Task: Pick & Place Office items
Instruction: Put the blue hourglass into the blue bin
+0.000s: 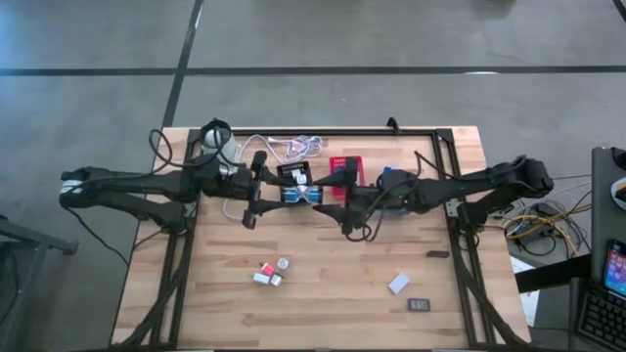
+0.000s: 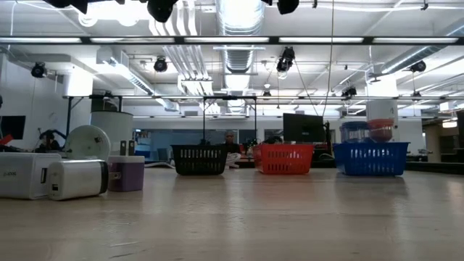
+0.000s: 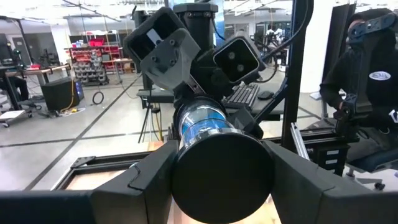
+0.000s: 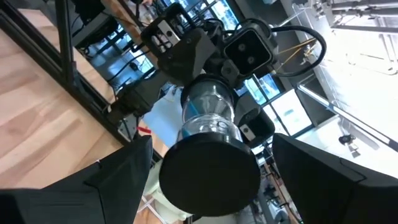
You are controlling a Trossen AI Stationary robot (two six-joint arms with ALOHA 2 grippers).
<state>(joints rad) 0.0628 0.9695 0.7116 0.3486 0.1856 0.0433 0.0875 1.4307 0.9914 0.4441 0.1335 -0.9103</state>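
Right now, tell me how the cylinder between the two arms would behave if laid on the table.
The cylinder is round with flat black ends, so on its side it would likely roll across the table. Its glossy clear wall looks stiff but probably slippery. The left pincer clamps only one end, so it may sag.

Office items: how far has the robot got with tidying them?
Done: the blue tray seems to hold some pieces. In hand: the left gripper holds a blue hourglass over the table, the right gripper open around its other end. Left: a small pile, a white block and a dark rectangle lie on the table.
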